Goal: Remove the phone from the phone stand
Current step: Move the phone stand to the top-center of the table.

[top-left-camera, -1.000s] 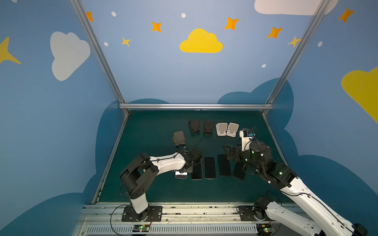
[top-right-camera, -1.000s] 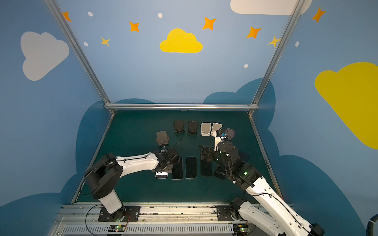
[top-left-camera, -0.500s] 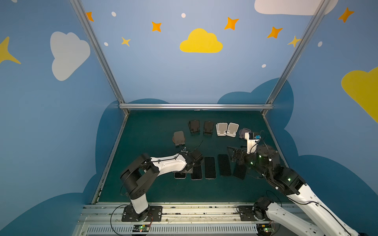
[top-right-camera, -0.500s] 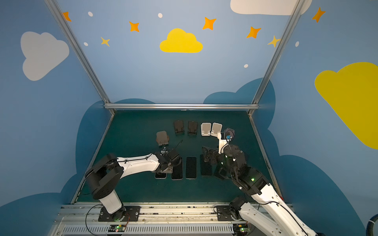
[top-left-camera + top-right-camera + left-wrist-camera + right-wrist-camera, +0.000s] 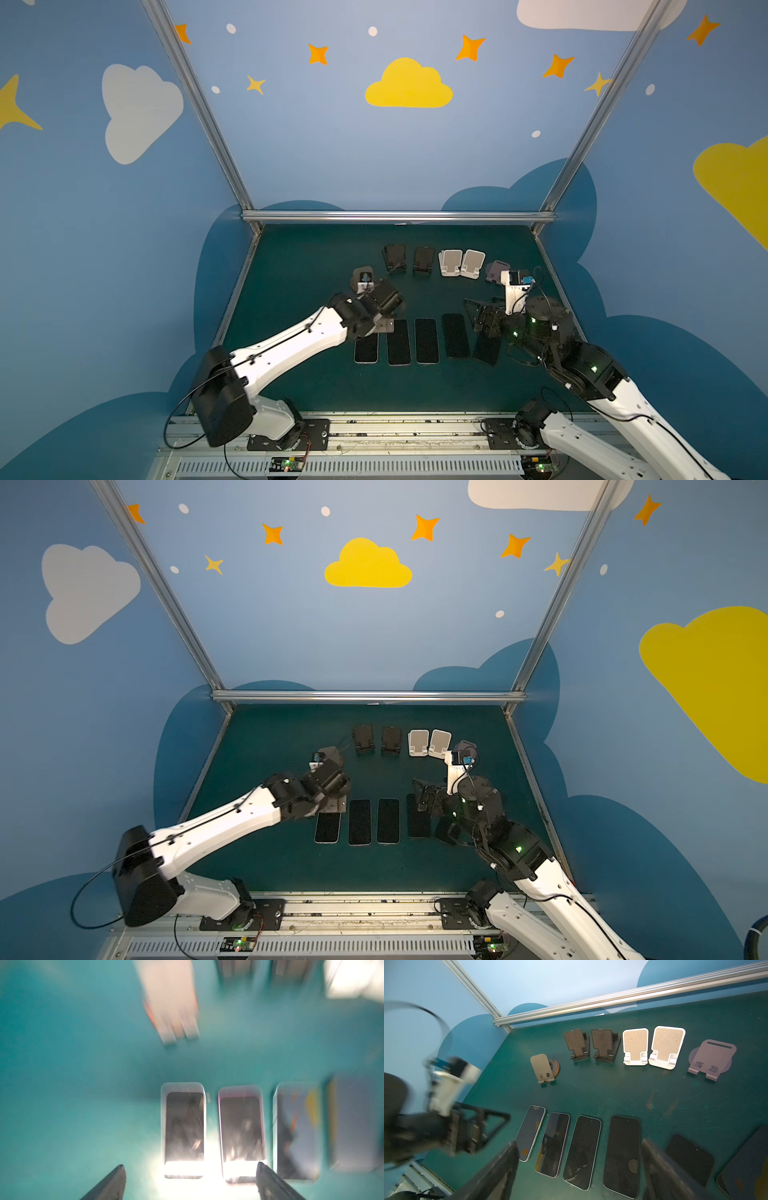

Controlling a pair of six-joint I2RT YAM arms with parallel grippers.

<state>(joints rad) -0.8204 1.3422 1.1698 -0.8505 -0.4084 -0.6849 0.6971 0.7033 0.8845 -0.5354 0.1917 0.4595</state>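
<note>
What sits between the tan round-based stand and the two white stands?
Two empty black stands, side by side, sit in that gap; the tan stand and white stands flank them. Clearest in the right wrist view.

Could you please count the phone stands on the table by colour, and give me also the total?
Black stands: 2
White stands: 2
Beige stand: 1
Purple-grey stand: 1
Total: 6
</note>
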